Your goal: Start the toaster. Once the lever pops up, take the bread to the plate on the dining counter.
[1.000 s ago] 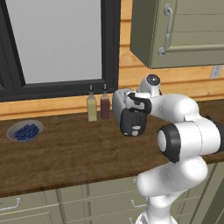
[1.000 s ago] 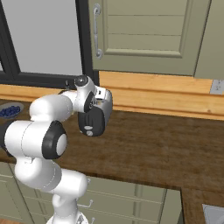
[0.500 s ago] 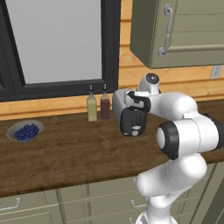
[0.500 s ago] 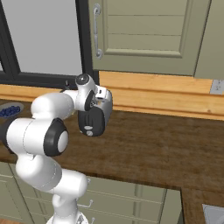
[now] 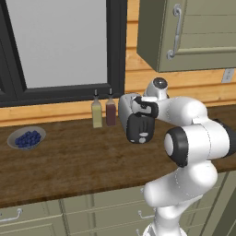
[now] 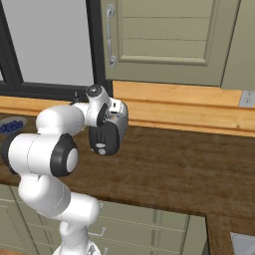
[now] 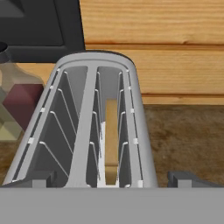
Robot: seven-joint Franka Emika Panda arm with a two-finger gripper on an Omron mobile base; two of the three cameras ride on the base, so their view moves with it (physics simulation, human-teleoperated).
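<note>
The gripper (image 7: 111, 178) is seen spread wide in the hand view, its two dark finger tips (image 7: 184, 179) set far apart at either side of the toaster (image 7: 89, 127), with nothing held between them. The toaster is viewed from above, close under the hand, and the bread (image 7: 111, 136) is seen standing upright in its right-hand slot, while the left-hand slot is shown bare. In the left base view the toaster's black end panel (image 5: 138, 129) is seen on the brown wooden counter (image 5: 69, 161), just under the robot's hand, with two slim bottles (image 5: 103, 109) standing side by side near it against the wall. A grey bowl of blueberries (image 5: 26, 138) is placed well apart, near the counter's left end.
</note>
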